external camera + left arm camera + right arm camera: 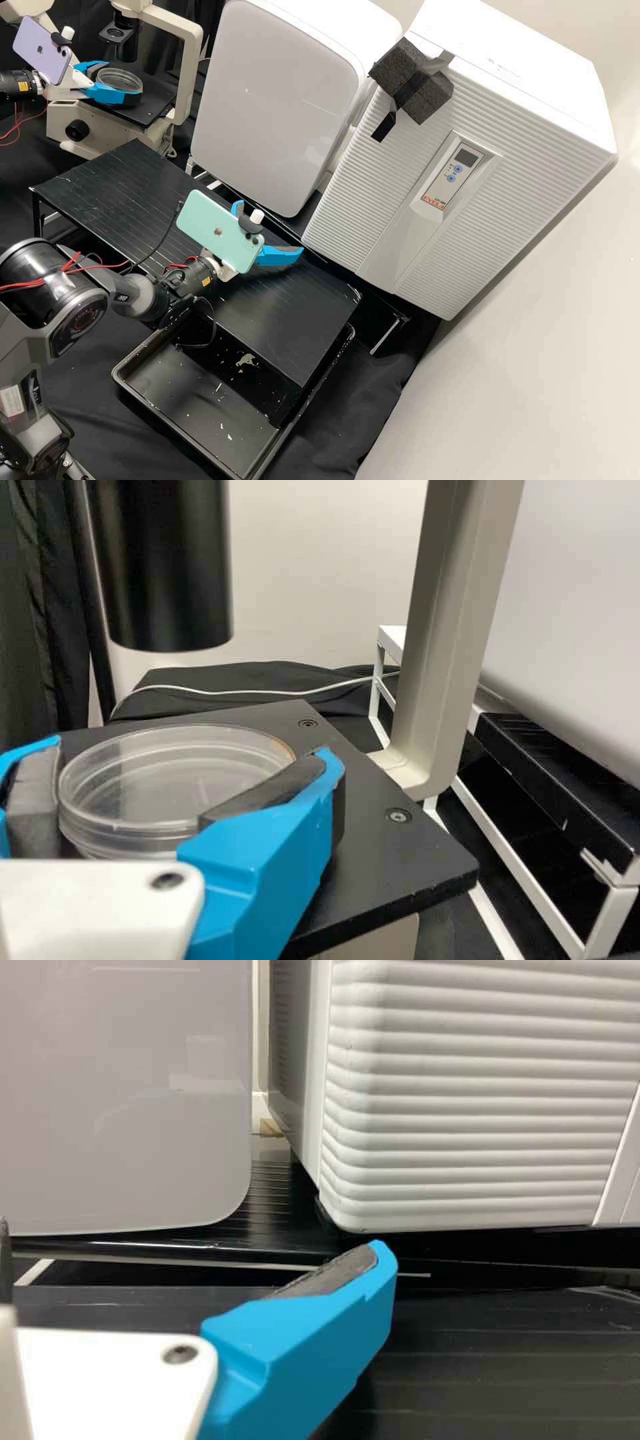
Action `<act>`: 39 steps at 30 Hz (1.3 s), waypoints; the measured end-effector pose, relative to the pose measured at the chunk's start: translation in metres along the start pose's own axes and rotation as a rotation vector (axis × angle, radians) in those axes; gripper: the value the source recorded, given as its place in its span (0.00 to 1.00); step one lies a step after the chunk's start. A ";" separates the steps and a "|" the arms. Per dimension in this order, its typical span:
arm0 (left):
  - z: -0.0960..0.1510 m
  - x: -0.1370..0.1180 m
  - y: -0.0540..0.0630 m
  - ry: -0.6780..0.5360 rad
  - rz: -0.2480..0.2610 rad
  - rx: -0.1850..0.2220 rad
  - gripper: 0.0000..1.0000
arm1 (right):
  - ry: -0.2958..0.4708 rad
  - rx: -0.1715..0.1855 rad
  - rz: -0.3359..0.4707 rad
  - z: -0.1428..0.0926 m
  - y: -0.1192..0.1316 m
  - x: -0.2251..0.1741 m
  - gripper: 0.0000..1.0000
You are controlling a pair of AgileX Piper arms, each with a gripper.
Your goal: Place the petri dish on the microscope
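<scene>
In the high view the left pincer (123, 81) grips the petri dish (120, 81) at 3 o'clock from its wrist (17, 85), over the microscope stage (157, 101), likely needing just lowering and release, the right pincer (269, 227) gaping well apart towards 2 o'clock.

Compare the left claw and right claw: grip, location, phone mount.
Grip: the left claw is closed on the petri dish; the right claw stands open with nothing between its fingers.
Location: the left claw is at the microscope's black stage, the right claw over the black rack.
Phone: the left claw's is lilac, the right claw's mint green.
Shared: white body, blue fingers.
</scene>
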 end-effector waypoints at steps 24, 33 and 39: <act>-0.006 0.014 -0.015 -0.003 0.012 0.000 1.00 | 0.000 0.000 0.000 0.000 0.000 0.000 1.00; -0.006 0.012 -0.019 -0.011 0.017 0.000 1.00 | 0.000 0.000 0.000 0.000 0.000 0.000 1.00; -0.004 -0.013 -0.018 -0.009 0.017 -0.003 1.00 | 0.000 0.000 0.000 0.000 0.000 0.000 1.00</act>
